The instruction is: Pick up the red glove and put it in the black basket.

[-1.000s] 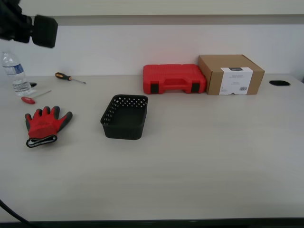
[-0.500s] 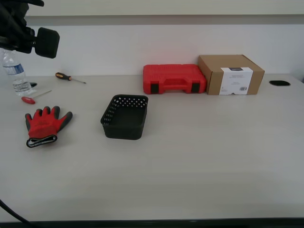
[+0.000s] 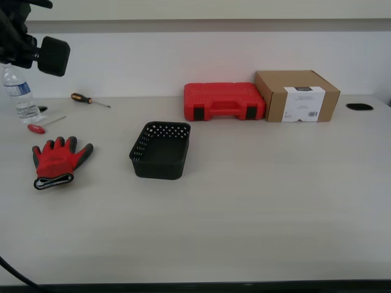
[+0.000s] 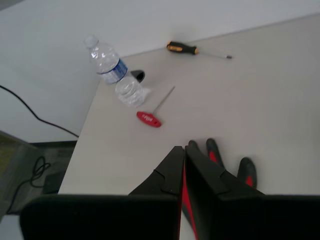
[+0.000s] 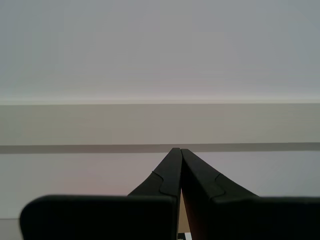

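Pale tabletop (image 3: 256, 207) against white wall; red glove (image 3: 57, 160) beside black basket (image 3: 160, 149). First pincer (image 4: 182, 156) closed, empty, hiding glove's palm. Second pincer (image 5: 179, 155) closed, facing wall.

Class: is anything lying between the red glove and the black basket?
Nothing visible. The red knit glove lies flat toward the exterior view's left, the black perforated plastic basket beside it, with only bare pale tabletop between them.

Red glove (image 3: 56, 160) knit cloth; black basket (image 3: 160, 150) matt plastic.
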